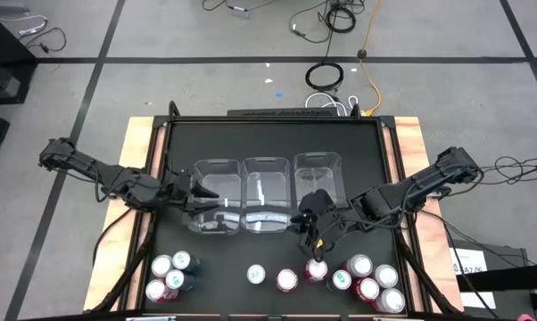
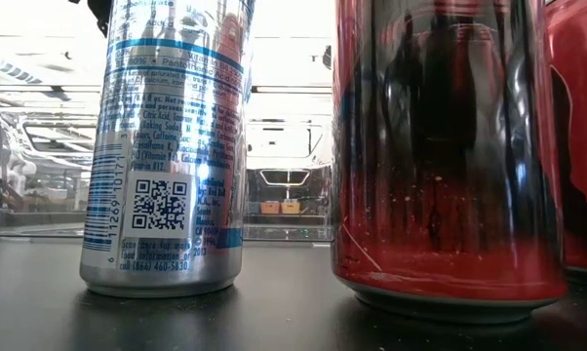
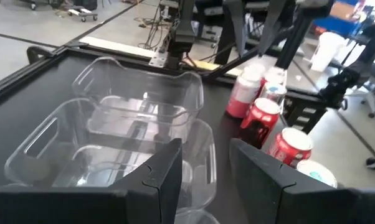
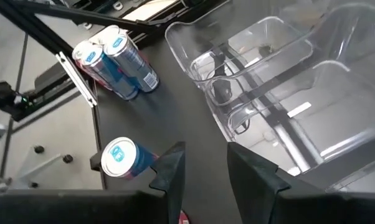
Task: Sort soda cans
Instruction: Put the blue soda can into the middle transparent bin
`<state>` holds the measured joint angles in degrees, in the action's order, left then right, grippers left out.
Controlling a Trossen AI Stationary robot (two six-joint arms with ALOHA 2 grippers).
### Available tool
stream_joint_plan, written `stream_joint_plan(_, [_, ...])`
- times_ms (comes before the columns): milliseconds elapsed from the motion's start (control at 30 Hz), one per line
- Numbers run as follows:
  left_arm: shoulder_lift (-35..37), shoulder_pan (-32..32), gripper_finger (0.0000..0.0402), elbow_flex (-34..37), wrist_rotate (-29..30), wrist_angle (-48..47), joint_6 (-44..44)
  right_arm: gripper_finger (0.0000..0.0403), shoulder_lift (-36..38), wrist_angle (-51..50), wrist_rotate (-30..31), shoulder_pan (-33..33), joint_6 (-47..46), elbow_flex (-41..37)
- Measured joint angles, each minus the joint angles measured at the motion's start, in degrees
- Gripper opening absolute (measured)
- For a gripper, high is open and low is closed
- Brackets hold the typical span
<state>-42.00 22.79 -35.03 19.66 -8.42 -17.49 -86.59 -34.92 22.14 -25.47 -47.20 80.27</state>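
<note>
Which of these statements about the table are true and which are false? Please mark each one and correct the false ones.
1. Three clear bins stand side by side on the black mat. True.
2. A can already lies inside the middle bin. False: all three bins hold no can.
3. The right gripper is above a red can in the front row. True.
4. The left gripper is shut on a can. False: its fingers are open and hold nothing, by the left bin.
5. All cans stand at the mat's front edge, outside the bins. True.
</note>
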Motion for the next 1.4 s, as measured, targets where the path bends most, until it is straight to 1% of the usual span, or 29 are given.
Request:
stream_joint_plan(233, [0.0,0.0,0.0143,0.0,0.02,-0.19,-0.2,0.0112,0.0,0.0,0.04,0.0,4.86,-0.01])
stream_joint_plan(333, [0.0,0.0,0.0143,0.0,-0.07,-0.07,-0.24,0.0121,0.0,0.0,0.02,0.0,7.84,-0.02])
stream_joint_plan(500, [0.0,0.02,0.0143,0.0,-2.15,0.15,-4.54,0.015,-0.34,0.69,0.04,0.0,8.49,0.0])
stream_joint_plan(700, [0.0,0.02,0.0143,0.0,-2.27,0.18,-4.68,0.0193,-1.8,0.26,0.04,-0.42,7.98,-0.01])
stream_joint_plan(867, [0.02,0.01,0.0143,0.0,-2.32,0.19,-4.68,0.0216,-2.94,0.96,-0.07,-1.05,6.5,0.0])
stream_joint_plan(967, [0.0,0.02,0.0143,0.0,-2.5,0.13,-4.66,0.0225,-4.14,4.33,-0.12,-1.79,5.89,-0.02])
stream_joint_plan(1100, [0.0,0.02,0.0143,0.0,-2.56,-0.1,-4.64,0.0237,-7.32,12.76,-0.2,-2.53,7.19,0.0])
stream_joint_plan(1267, [0.0,0.02,0.0143,0.0,-2.57,-0.36,-4.64,0.0248,-13.46,24.41,-4.33,-2.56,10.54,0.0])
stream_joint_plan(1367, [0.01,0.02,0.0143,0.0,-2.57,-1.72,-4.61,0.0249,-16.54,29.62,-4.52,-2.56,10.81,0.04])
stream_joint_plan(1400, [0.0,0.0,0.0143,0.0,-2.58,-2.2,-4.59,0.0249,-17.42,29.94,-4.53,-2.56,10.83,0.46])
